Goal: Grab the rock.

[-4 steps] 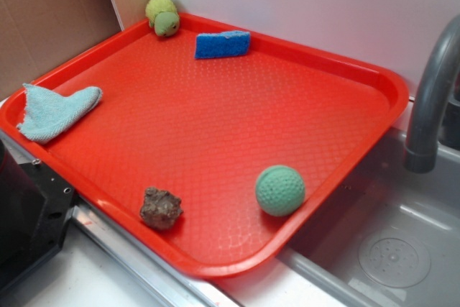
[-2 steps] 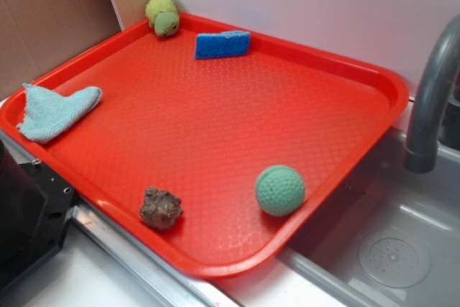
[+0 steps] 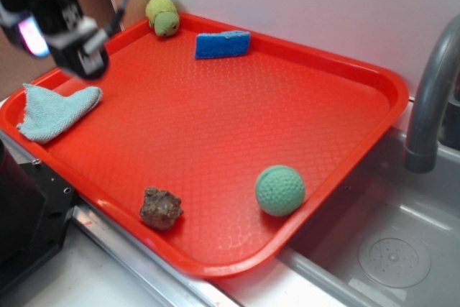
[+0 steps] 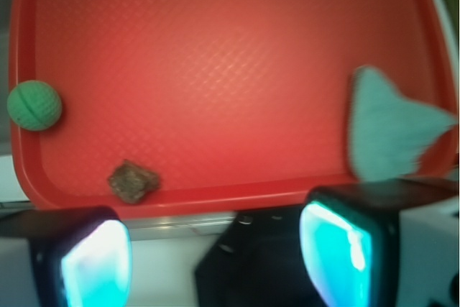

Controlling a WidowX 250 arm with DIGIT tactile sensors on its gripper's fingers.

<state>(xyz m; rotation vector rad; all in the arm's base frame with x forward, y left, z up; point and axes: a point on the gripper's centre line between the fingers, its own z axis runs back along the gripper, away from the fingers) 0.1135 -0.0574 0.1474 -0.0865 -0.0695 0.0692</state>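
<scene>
The rock [image 3: 160,208], a lumpy brown-grey stone, lies near the front edge of the red tray [image 3: 215,120]. In the wrist view the rock [image 4: 133,181] shows just inside the tray's rim [image 4: 215,195], above the left finger. My gripper [image 3: 61,48] hangs blurred high by the tray's front left edge, between the cloth and the rock. Its fingers stand wide apart in the wrist view, so the gripper [image 4: 215,257] is open with nothing between them.
A dimpled green ball [image 3: 279,190] sits to the right of the rock. A yellow-green plush toy [image 3: 163,16] and a blue sponge [image 3: 223,44] lie at the back. A light blue cloth [image 3: 54,111] lies left. A grey faucet [image 3: 431,98] and sink [image 3: 388,242] are right.
My gripper has come into the exterior view at the top left, where it was absent before. The rock, ball and other things have not moved.
</scene>
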